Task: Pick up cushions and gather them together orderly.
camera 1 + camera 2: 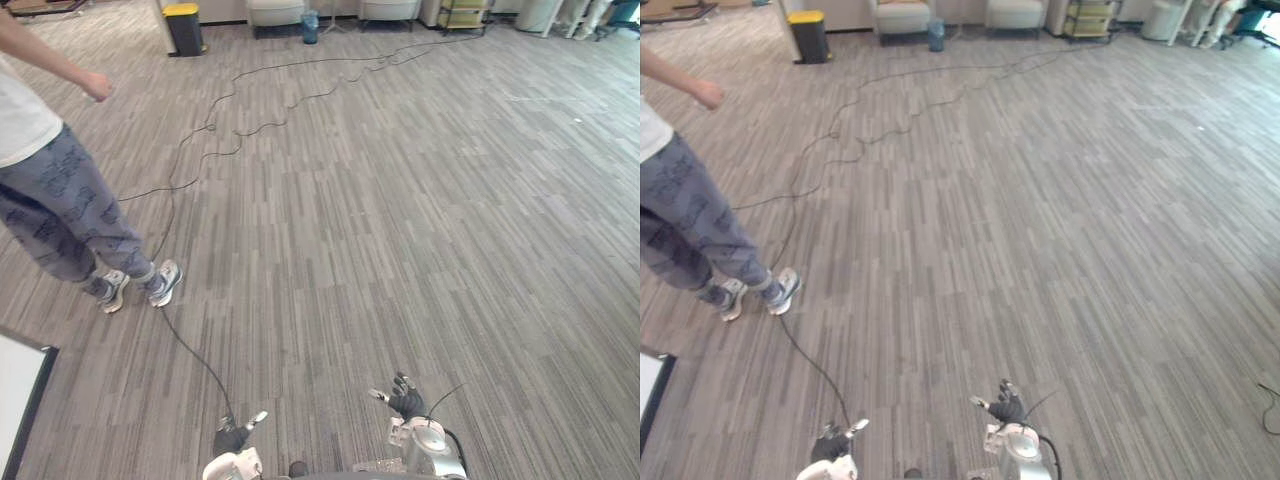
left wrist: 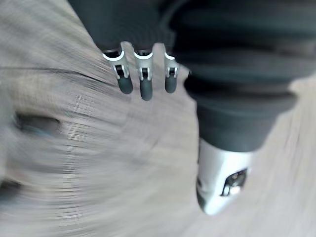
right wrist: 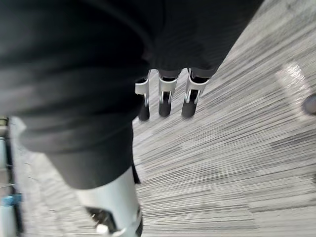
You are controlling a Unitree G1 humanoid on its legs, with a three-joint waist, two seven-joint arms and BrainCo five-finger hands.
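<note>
Progress: judged not begun; no cushion is gathered, none is in either hand, and where the cushions lie cannot be told from these views. All of the picking up and ordering is left to do. Inventory, with places taken from the yellow-lidded bin [image 1: 184, 28]. Striped grey floor [image 1: 420, 230]: one, running from the bin down to the robot. Person [image 1: 50, 190]: one, standing well nearer the robot than the bin and to the bin's left, one arm held out. Pale armchairs: two, along the far wall to the right of the bin, the first [image 1: 275, 12] near it and the second [image 1: 390, 10] further along; whether their seats carry loose cushions cannot be told. Shelf rack [image 1: 462, 15]: one, beyond the second armchair from the bin. White panel with a dark edge [image 1: 20, 395]: one, well apart from the bin, low on the robot's left. Small blue container [image 1: 310, 26]: one, between the two armchairs, right of the bin. Hands: two, both well apart from the bin, close in front of the robot. The left hand [image 1: 232, 435] has its fingers [image 2: 143, 84] straight and loose, holding nothing. The right hand [image 1: 405, 402] has its fingers [image 3: 165, 101] likewise extended above bare floor, holding nothing. Cushions counted: none confirmed.
</note>
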